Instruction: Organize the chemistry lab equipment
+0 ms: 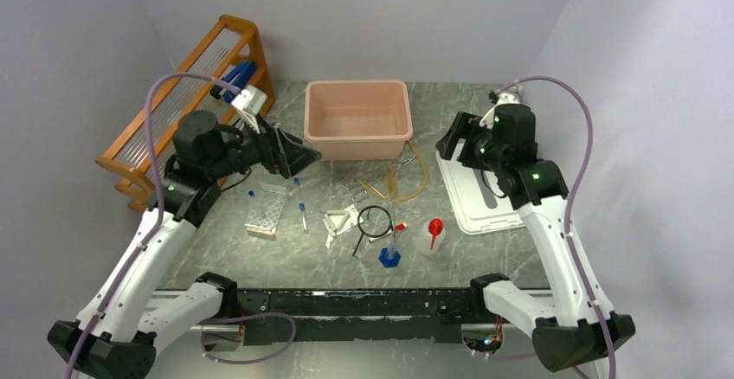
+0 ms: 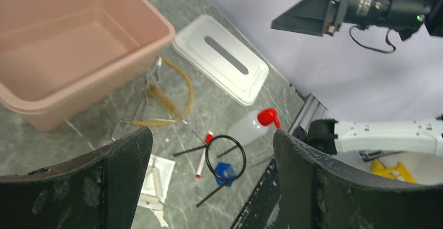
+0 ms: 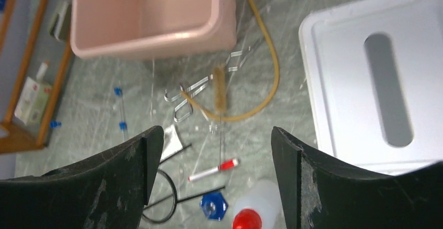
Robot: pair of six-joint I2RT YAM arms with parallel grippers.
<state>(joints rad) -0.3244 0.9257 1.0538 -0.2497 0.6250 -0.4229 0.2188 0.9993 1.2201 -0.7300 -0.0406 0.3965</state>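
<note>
The lab equipment lies scattered in front of a pink bin (image 1: 355, 119): a black wire ring (image 1: 375, 221), a red-capped squeeze bottle (image 1: 431, 236), a blue-based thin cylinder (image 1: 390, 255), amber tubing (image 1: 417, 176), white triangles (image 1: 339, 221), blue-capped tubes (image 1: 300, 206) and a clear tube rack (image 1: 267, 210). My left gripper (image 1: 299, 156) hovers open left of the bin, above the tube rack, holding nothing. My right gripper (image 1: 446, 141) hangs open right of the bin, also empty. In the left wrist view, the left gripper (image 2: 211, 135) frames the ring (image 2: 206, 157) and bottle (image 2: 245, 128). The right gripper (image 3: 217, 130) looks down on the tubing (image 3: 274, 77) and bottle (image 3: 256, 208).
A wooden slatted rack (image 1: 186, 93) stands at the back left. A white lid (image 1: 480, 193) lies flat at the right under the right arm. A red-capped pen (image 3: 211, 172), a brush (image 3: 219, 90) and metal tongs (image 3: 188, 95) lie among the items.
</note>
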